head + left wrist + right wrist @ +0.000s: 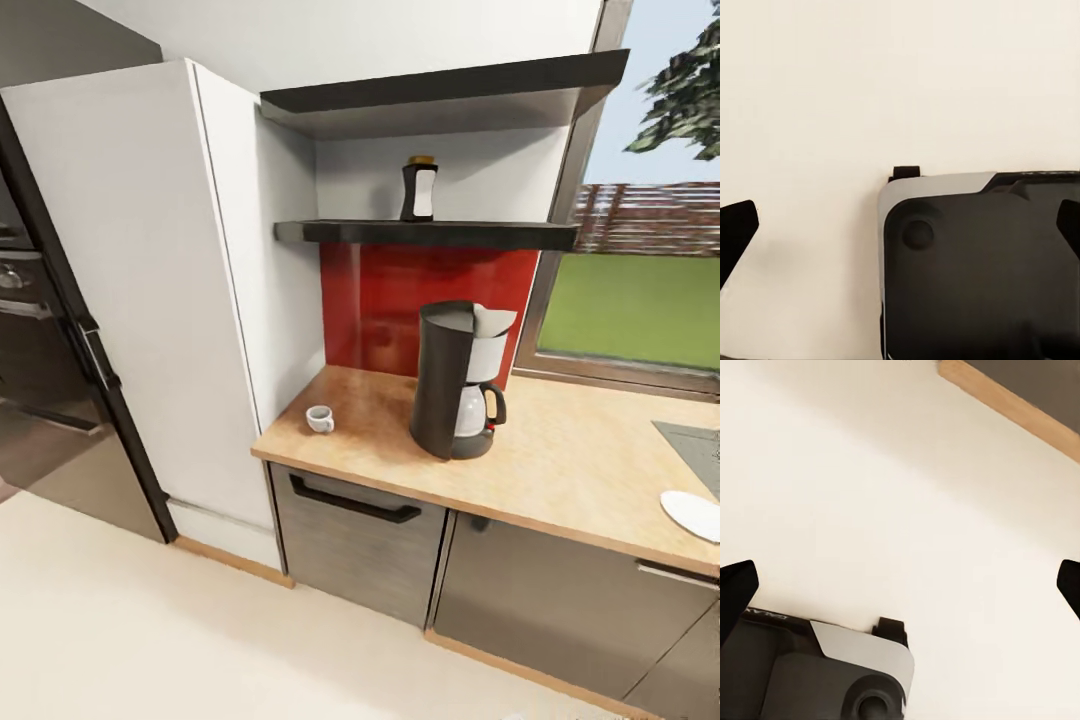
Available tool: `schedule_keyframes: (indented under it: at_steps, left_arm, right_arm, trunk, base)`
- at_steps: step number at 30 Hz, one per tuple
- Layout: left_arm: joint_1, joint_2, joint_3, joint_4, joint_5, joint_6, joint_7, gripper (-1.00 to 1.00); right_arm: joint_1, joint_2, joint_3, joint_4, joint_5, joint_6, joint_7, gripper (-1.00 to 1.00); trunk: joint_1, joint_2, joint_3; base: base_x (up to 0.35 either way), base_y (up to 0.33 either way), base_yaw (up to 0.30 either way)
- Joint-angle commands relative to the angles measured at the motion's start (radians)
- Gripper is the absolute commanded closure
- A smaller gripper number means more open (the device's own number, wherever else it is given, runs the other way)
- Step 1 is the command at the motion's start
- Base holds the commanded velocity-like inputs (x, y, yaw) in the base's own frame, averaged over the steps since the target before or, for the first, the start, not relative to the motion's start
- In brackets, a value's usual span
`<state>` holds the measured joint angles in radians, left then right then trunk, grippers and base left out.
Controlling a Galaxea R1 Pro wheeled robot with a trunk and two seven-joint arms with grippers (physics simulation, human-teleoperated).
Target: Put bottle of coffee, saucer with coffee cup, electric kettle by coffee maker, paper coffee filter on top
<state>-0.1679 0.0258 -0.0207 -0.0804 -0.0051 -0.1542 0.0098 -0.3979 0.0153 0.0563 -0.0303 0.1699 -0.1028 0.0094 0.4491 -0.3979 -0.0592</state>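
The black coffee maker [455,385] stands on the light-wood kitchen countertop [570,455] in front of the red backsplash. A white folded piece, apparently the paper coffee filter [495,320], rests on its top. The small white coffee cup [319,419] stands to its left near the counter's corner. At the counter's right end the white saucer [693,514] lies flat. The bottle of coffee [420,188], dark with a tan cap, stands on the kitchen shelf [430,234]. The electric kettle is out of view. My left gripper [900,229] and right gripper [904,583] hang open over the floor, holding nothing.
A tall white cabinet [150,290] and a dark oven [40,350] flank the counter's left end. A second black shelf [440,85] hangs higher up. A window [640,300] is at the right, with a steel sink corner [695,440] below it. My own base [975,270] shows under the grippers.
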Motion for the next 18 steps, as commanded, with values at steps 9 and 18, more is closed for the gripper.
schedule_keyframes:
  at_steps: [9,18]
  left_arm:
    - [-0.001,0.0,-0.002,0.001,-0.001,-0.004,0.001,-1.0]
    - [-0.001,0.001,-0.002,0.001,0.004,-0.005,0.001,-1.0]
  right_arm:
    - [-0.001,0.0,0.005,0.001,0.002,-0.003,0.0,-1.0]
    - [-0.001,0.0,0.005,0.002,0.002,-0.003,0.0,-1.0]
  trunk:
    - [0.001,-0.002,-0.002]
    - [0.001,-0.002,-0.002]
  base:
    - [0.222,0.282,-0.3]
    - [0.227,0.262,-0.3]
